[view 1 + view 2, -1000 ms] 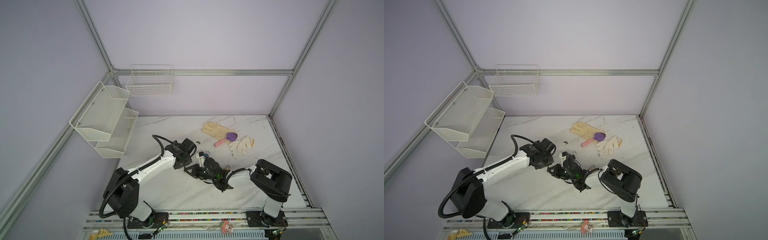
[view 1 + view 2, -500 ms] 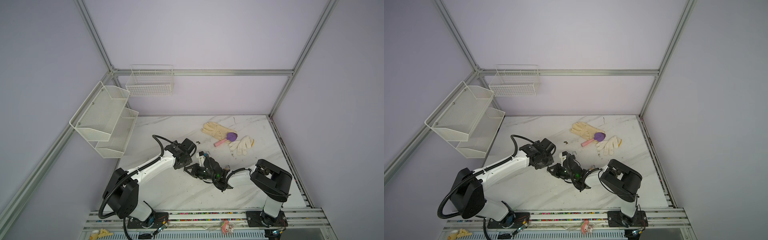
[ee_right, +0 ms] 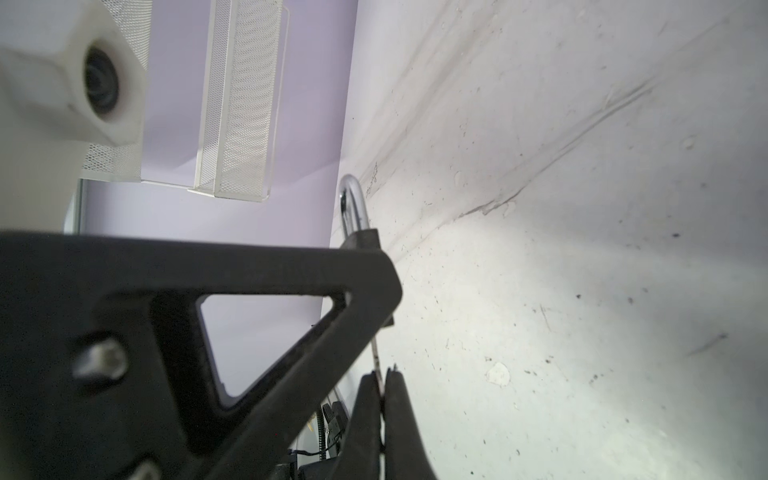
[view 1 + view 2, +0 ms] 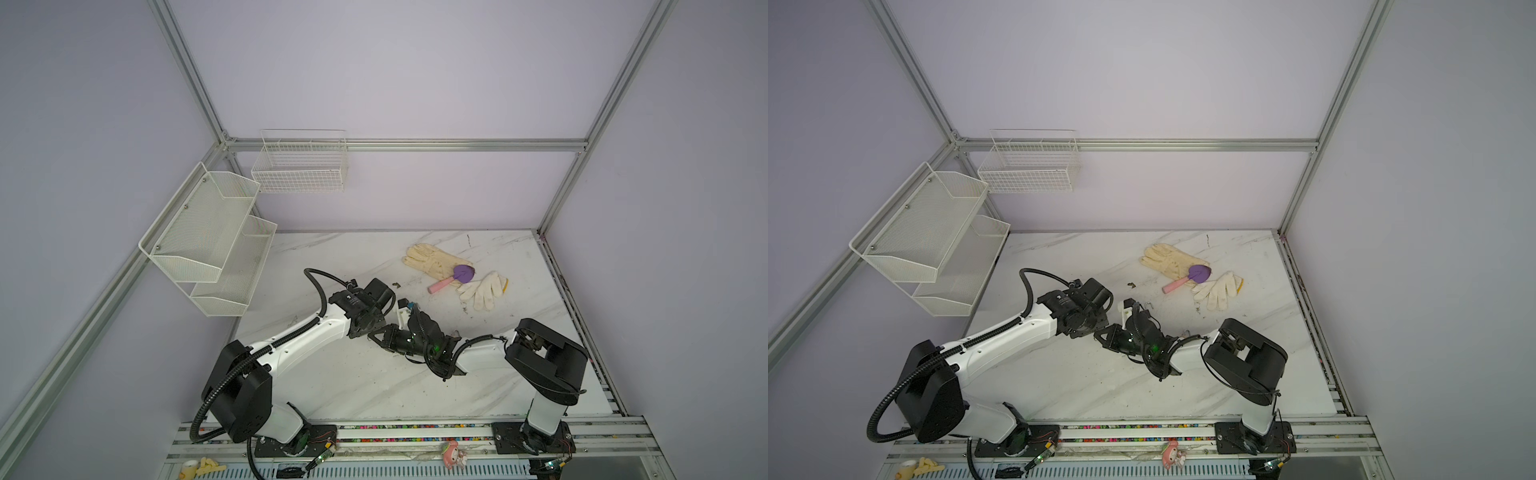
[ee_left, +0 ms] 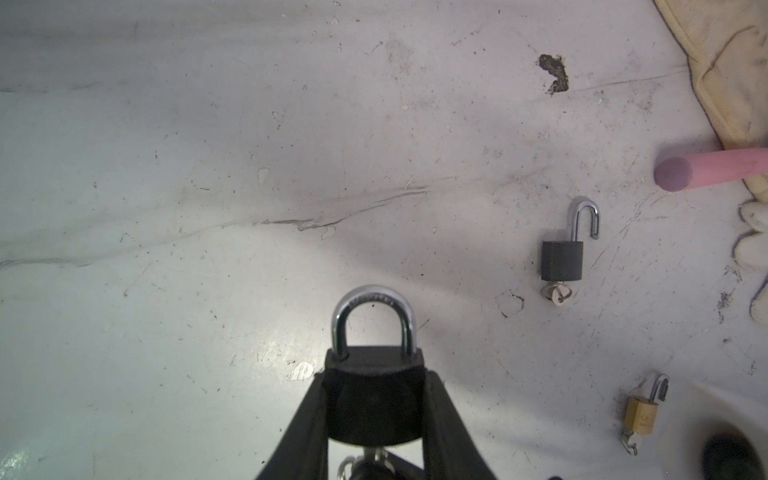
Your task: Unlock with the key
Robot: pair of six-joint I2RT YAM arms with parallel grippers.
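Note:
My left gripper [image 5: 374, 376] is shut on the black body of a padlock [image 5: 374, 409], one finger on each side. The padlock's steel shackle [image 5: 372, 309] is seated in the body. The key [image 5: 376, 455] sticks into the underside of the lock. My right gripper [image 3: 381, 380] is shut on the thin key blade [image 3: 376, 359], right beside the left gripper's finger [image 3: 291, 270]. The shackle [image 3: 353, 203] shows past that finger. In both top views the two grippers meet mid-table, left [image 4: 380, 332] [image 4: 1104, 332] and right [image 4: 390, 338] [image 4: 1116, 337], and they hide the lock.
A small black padlock [image 5: 562, 266] with an open shackle and a brass padlock [image 5: 640, 415] lie on the marble table [image 4: 353, 386], each with a key in it. Two gloves [image 4: 432, 259] [image 4: 484, 289] and a pink-handled purple scoop [image 4: 463, 273] lie further back. White racks [image 4: 208, 241] hang at left.

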